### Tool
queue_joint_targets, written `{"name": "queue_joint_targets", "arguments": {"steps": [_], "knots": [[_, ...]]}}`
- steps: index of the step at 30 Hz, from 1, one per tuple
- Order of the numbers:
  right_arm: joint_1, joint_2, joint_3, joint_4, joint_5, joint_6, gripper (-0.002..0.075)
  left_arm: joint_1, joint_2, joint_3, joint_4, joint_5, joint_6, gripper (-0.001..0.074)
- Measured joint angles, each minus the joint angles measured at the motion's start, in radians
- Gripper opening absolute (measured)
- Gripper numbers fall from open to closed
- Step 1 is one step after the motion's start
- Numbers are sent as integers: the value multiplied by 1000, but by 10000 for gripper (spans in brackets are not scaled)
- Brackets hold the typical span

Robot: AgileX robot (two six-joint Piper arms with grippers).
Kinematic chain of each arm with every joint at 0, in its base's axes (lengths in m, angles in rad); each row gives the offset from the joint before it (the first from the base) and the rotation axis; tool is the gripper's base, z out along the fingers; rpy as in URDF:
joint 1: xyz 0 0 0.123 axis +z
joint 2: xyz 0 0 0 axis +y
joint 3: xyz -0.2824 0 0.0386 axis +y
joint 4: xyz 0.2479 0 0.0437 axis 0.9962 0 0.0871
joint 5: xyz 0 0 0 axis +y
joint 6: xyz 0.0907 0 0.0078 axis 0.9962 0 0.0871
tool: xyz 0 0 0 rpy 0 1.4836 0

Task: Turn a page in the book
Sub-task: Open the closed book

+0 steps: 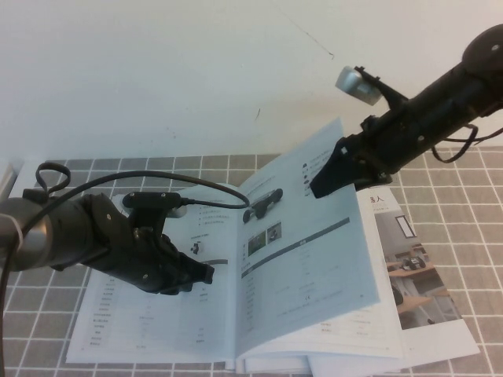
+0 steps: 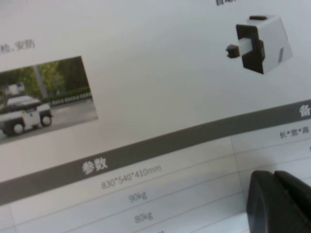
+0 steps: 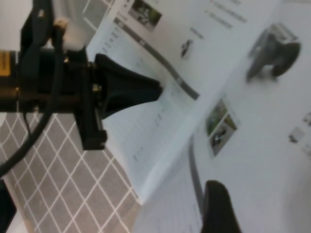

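The book (image 1: 157, 330) lies open on the tiled mat. Its right-hand page (image 1: 314, 259), printed with a black rover, thumbnails and a grey-barred table, is lifted and leans over toward the spine. My right gripper (image 1: 318, 187) is at that page's upper outer corner. It is open, and the leaf's edge stands between its fingers. In the right wrist view only one dark finger (image 3: 218, 208) shows in front of the page (image 3: 262, 136). My left gripper (image 1: 200, 273) is shut, its fingertips (image 2: 279, 204) resting on the left-hand page (image 2: 146, 121) near the spine.
A loose leaflet (image 1: 416, 275) with a colour interior photo lies under the book's right side. The grey grid-patterned mat (image 1: 471, 236) covers the table. A white wall rises behind it. The left arm's cable (image 1: 118, 182) loops above the left page.
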Motion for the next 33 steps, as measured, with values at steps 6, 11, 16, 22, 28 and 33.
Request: {"name": "queue_joint_targets", "arguments": {"steps": [6,11,16,22,28,33], "knots": [[75,0,-6,8,2,-2,395,0,0,0,-6,0,0,-4],[122,4,-44,10,7,-2,395,0,0,0,-11,4,8,-4],[153,5,-110,30,7,-2,395,0,-8,0,-13,8,8,-4],[168,5,-127,45,9,-2,395,0,-62,9,-11,17,8,-4],[168,9,-128,61,10,-2,395,0,-205,14,-9,65,10,-4],[168,9,-130,87,10,-7,395,0,-345,16,-7,134,61,-4]]}}
